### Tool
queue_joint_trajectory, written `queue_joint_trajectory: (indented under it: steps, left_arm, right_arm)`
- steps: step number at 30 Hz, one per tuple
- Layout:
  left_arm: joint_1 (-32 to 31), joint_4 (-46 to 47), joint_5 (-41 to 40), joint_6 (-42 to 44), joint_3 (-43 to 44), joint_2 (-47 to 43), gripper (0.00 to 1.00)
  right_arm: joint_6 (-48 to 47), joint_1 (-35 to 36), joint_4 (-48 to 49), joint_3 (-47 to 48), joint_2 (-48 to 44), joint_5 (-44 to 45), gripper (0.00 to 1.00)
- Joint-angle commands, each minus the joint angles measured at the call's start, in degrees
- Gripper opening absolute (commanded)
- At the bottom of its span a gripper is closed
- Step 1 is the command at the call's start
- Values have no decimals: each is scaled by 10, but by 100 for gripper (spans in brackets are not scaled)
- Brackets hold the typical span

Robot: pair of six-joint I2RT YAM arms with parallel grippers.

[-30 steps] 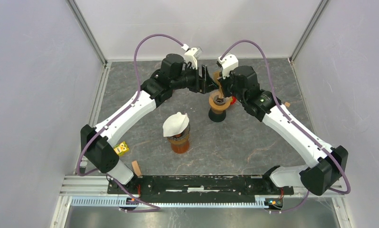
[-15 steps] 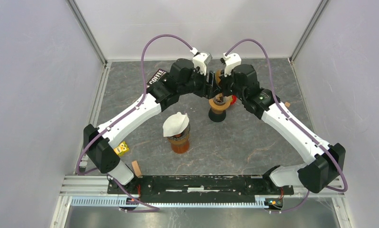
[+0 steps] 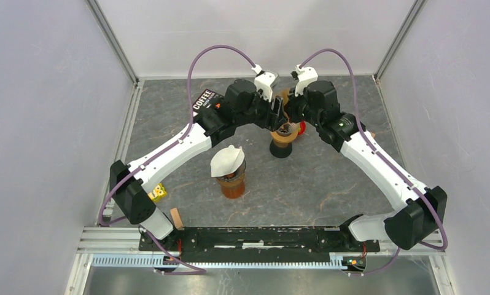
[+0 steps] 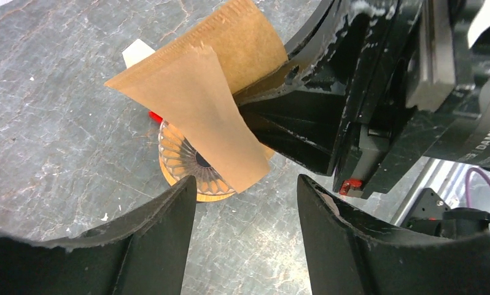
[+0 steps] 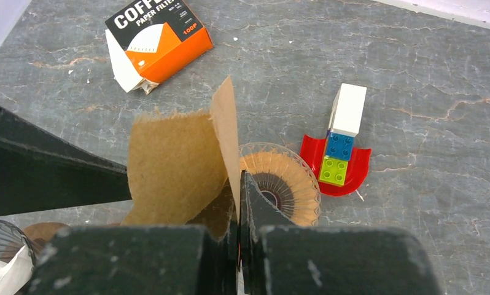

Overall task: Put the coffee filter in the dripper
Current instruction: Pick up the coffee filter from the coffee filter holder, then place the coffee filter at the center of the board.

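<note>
Both arms reach diagonally from their bases at the near edge toward the far centre of the desk. Their forearms converge and their wrists turn inward to face each other.

Right end effector: fingers pressed together, pinching one edge of the brown coffee filter. The filter hangs partly unfolded directly over the amber dripper and is not seated in it. Contact with the rim cannot be determined.

Left end effector: fingers spread. The filter's lower corner is in line with the gap, but whether it sits between the fingers cannot be told.

The dripper stands upright. A red dish carrying toy blocks lies just beside it on the right. The filter box lies well apart to the left.
</note>
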Motion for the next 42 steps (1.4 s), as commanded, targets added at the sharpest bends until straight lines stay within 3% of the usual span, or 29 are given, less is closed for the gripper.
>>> queue_joint_trajectory:
  steps: [1,8,19,36,38,42]
  left_arm:
    - [-9,17,-35,53,-4,2,67]
    - [-20,32,-76,76,-8,15,67]
    - [-20,42,-37,83,-20,4,65]
    - [-16,39,-64,104,-21,-6,18]
    - [-12,39,-54,105,-22,-14,18]
    - [21,38,25,96,-28,-40,33]
  right_arm:
    - [22,-10,29,-8,-4,-23,0]
    - [38,-18,36,-17,-3,-52,0]
    - [32,-23,53,-30,-11,-79,0]
    - [19,-23,65,-37,-17,-100,0]
    - [13,-22,64,-36,-17,-100,0]
    - [-20,-23,65,-36,-23,-109,0]
